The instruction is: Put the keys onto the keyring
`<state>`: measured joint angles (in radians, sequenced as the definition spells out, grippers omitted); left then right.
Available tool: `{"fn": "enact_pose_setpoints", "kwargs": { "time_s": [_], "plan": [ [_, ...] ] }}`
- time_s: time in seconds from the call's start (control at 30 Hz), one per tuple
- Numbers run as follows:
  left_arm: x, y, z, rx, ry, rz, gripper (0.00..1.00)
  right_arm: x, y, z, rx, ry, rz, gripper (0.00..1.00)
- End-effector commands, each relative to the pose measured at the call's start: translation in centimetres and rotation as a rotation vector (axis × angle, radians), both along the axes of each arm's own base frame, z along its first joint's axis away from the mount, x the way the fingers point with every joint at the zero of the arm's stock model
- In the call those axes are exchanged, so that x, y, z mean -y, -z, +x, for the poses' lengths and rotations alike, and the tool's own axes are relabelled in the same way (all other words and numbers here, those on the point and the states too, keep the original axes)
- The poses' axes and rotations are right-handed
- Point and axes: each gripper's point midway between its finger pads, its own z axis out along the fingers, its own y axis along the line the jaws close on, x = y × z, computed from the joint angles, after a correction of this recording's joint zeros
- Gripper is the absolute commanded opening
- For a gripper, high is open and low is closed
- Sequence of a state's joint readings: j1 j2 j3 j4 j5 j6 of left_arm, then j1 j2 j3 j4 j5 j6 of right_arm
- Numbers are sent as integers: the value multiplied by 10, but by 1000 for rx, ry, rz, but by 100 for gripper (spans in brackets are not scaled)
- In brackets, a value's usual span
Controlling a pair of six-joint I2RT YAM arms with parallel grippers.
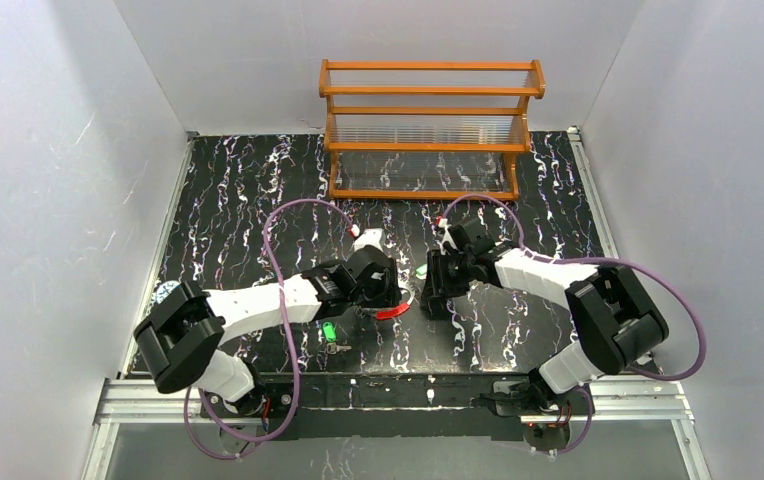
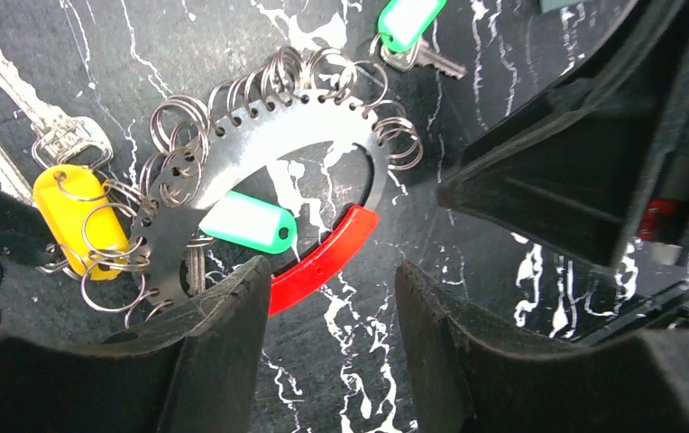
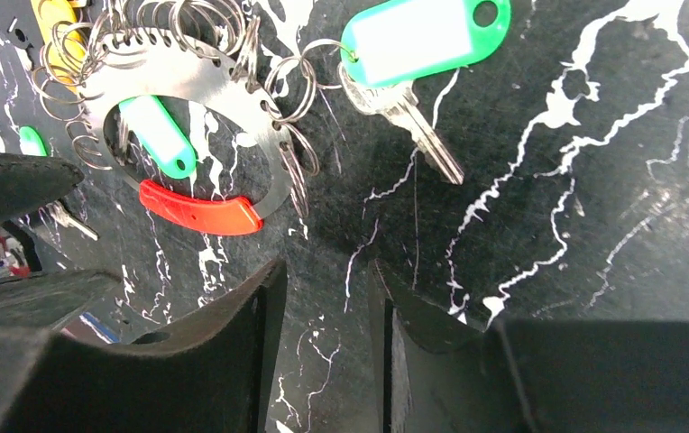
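Steel keyring (image 2: 273, 126) lies flat on the marbled table (image 1: 238, 200), between my two grippers.
From my left wrist, its oval runs lower-left to upper-right, with the red segment (image 2: 309, 271) toward the left gripper (image 2: 332, 271). That and the right gripper (image 3: 325, 271) stand parted and empty. One green-tagged key (image 3: 404, 113) points away from the rim.

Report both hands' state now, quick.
Left hand: open, at the red edge of the keyring, holding nothing.
Right hand: open, holding nothing.
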<state>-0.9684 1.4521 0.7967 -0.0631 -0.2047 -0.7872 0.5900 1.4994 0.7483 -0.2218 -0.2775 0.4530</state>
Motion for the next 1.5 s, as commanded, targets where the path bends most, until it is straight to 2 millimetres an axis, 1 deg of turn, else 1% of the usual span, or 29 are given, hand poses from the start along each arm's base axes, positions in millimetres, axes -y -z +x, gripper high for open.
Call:
{"fn": "enact_pose_setpoints", "kwargs": {
  "time_s": [0.0,0.13,0.3,0.43,0.5,0.67,0.77,0.93,1.07,1.23,1.47],
  "plan": [
    [9,-26,7,21,-2,-149,52,-14,-2,5,2,-18,73,45],
    [8,-27,8,12,-21,-216,52,-21,-1,6,-3,-28,104,42],
    [1,-23,7,-13,-46,-286,52,-29,-3,18,10,-26,116,38],
    [-5,-22,9,-16,-61,-294,52,-38,-13,25,28,-42,153,38],
    [-7,-21,9,-17,-64,-290,52,-41,-20,27,37,-48,167,35],
    [-12,-19,11,-16,-76,-280,52,-37,-33,32,89,-26,160,34],
    [-13,-16,12,-19,-81,-273,52,-33,-36,32,109,-22,148,34],
    [-16,-9,10,-33,-84,-254,52,-25,-32,34,126,-8,101,33],
    [-17,-7,10,-39,-88,-246,52,-21,-27,35,129,-9,75,28],
    [-18,-4,9,-46,-89,-238,52,-20,-20,34,118,-16,62,28],
    [-18,0,9,-57,-95,-227,52,-23,-3,30,55,-35,49,28]
  ]
}}
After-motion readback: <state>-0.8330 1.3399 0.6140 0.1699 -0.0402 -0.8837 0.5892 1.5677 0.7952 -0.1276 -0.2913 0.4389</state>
